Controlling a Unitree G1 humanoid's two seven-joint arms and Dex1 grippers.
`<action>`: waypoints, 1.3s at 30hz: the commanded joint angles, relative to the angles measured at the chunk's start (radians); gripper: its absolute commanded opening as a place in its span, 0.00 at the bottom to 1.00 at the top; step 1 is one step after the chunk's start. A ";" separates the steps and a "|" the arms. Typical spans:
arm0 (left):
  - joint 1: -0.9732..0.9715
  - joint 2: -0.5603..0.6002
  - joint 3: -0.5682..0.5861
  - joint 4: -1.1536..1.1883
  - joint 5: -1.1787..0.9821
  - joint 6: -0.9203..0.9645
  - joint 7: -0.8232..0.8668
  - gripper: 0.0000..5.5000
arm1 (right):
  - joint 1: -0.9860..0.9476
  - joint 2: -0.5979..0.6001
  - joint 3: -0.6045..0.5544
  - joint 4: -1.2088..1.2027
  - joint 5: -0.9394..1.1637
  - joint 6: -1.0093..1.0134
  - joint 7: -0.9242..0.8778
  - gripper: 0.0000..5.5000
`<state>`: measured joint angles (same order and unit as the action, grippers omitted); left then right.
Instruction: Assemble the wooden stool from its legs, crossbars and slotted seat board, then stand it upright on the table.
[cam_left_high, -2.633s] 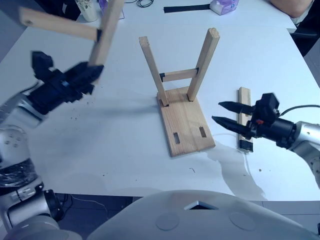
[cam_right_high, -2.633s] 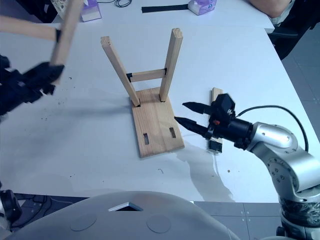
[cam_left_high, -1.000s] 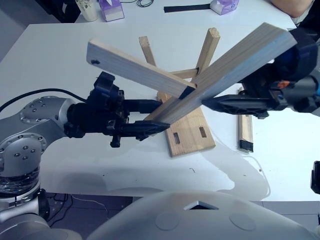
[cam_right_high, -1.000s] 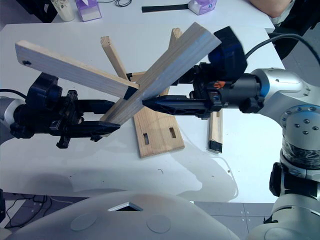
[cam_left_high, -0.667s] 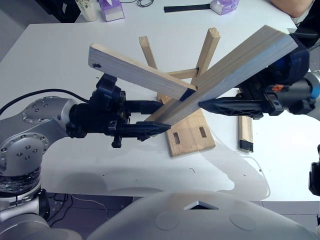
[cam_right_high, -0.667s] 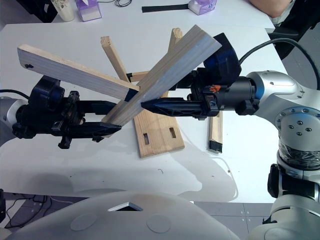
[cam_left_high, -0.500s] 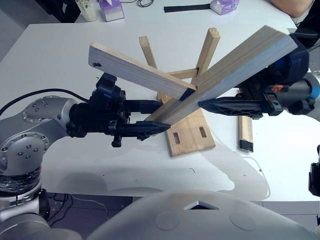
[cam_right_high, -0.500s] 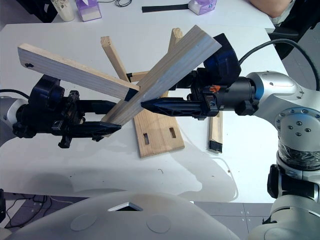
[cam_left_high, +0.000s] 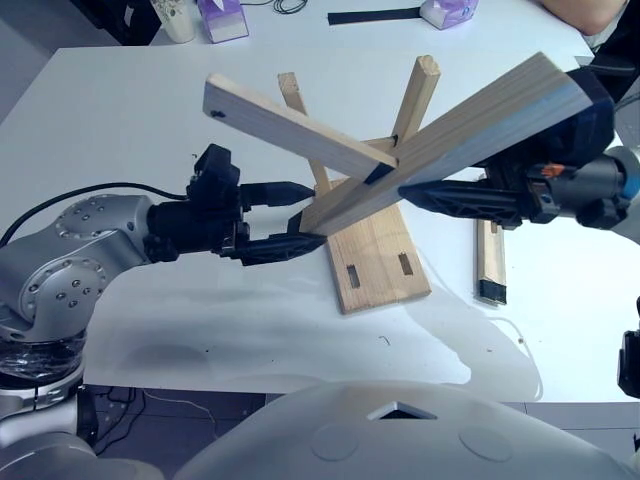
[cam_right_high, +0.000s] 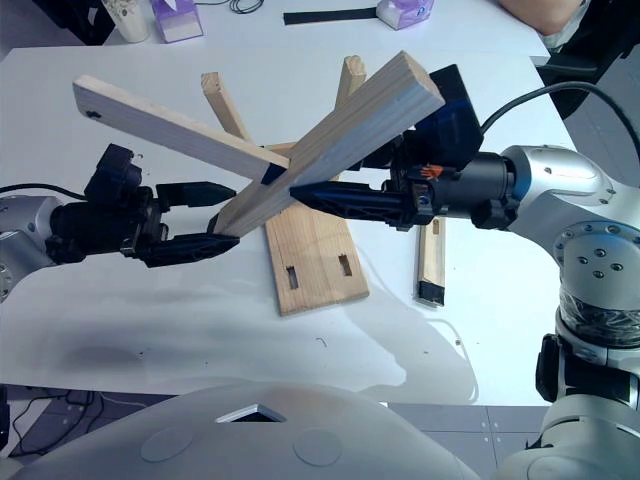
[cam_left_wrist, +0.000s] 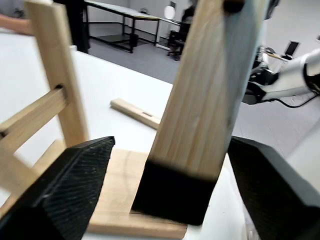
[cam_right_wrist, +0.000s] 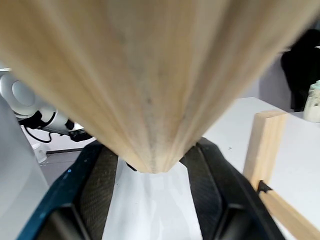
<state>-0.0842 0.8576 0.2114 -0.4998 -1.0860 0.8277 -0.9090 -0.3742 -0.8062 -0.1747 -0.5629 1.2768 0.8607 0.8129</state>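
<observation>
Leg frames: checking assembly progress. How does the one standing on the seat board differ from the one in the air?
The standing frame sits upright in the seat board; the raised frame hangs tilted above it. No end effector touches the standing frame; the right end effector clamps the raised frame, the left end effector open around its lower end. Both are pale wood.

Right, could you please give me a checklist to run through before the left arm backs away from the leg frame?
Grip: ok, right gripper clamps the second leg frame by its long leg.
Release: ok, left gripper is open, fingers either side of the black-tipped end, not touching.
Free slots: ok, two empty at the near end of the seat board.
Seated part: ok, first leg frame stands in the far slots.
Alignment: not ok, held frame hangs tilted, not over the slots.
</observation>
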 joint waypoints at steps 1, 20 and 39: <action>0.018 0.019 0.141 0.064 -0.052 0.022 0.036 0.85 | 0.045 -0.051 -0.074 -0.004 0.015 0.001 0.040 0.37; -0.136 0.036 0.205 0.132 -0.469 0.160 0.126 0.81 | 0.085 -0.077 -0.042 -0.011 -0.044 -0.009 0.110 0.37; -0.096 0.038 0.223 0.150 -0.388 0.160 0.076 0.46 | 0.099 -0.072 -0.042 -0.015 -0.072 -0.014 0.124 0.37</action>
<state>-0.1918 0.8959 0.4423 -0.3250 -1.4980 0.9903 -0.8215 -0.2575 -0.8764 -0.2156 -0.5752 1.2107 0.8614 0.9304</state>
